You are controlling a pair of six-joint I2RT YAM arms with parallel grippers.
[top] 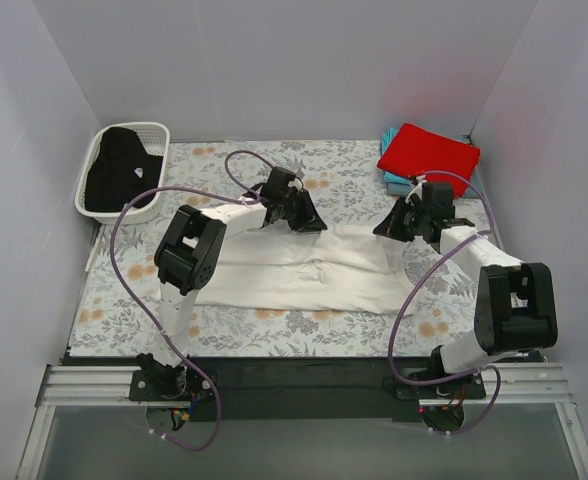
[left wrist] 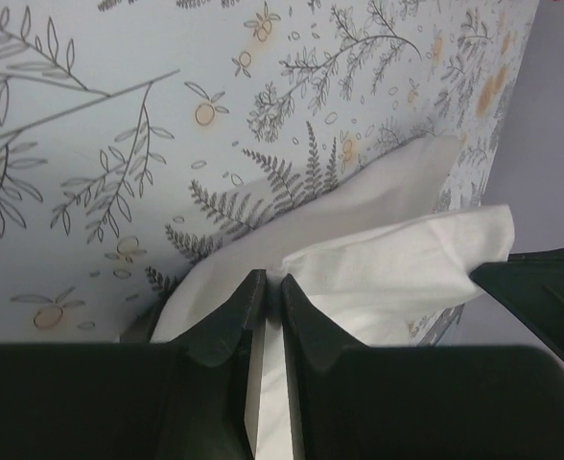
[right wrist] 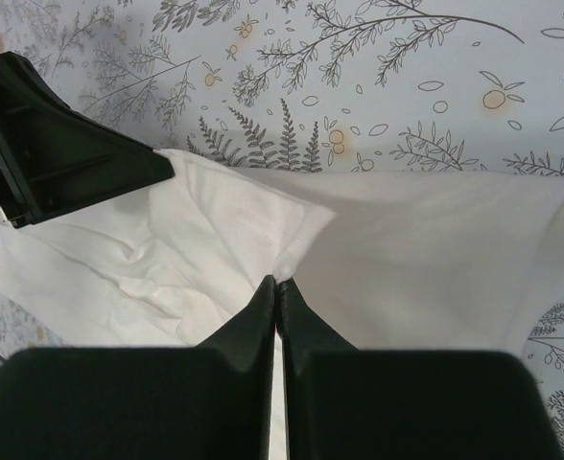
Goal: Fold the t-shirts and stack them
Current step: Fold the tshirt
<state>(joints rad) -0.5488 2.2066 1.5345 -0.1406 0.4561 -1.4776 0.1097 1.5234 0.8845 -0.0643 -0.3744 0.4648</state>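
Pinching the far edge of the big white cloth t-shirt with left claw and right claw, ready to fold it on the bench.

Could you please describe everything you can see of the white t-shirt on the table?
The white t-shirt is soft, thin-looking cloth, lying partly folded and wrinkled across the middle of the floral tablecloth. No print shows. Its far edge is pinched by both claws: the left claw and the right claw, each shut on a fold.
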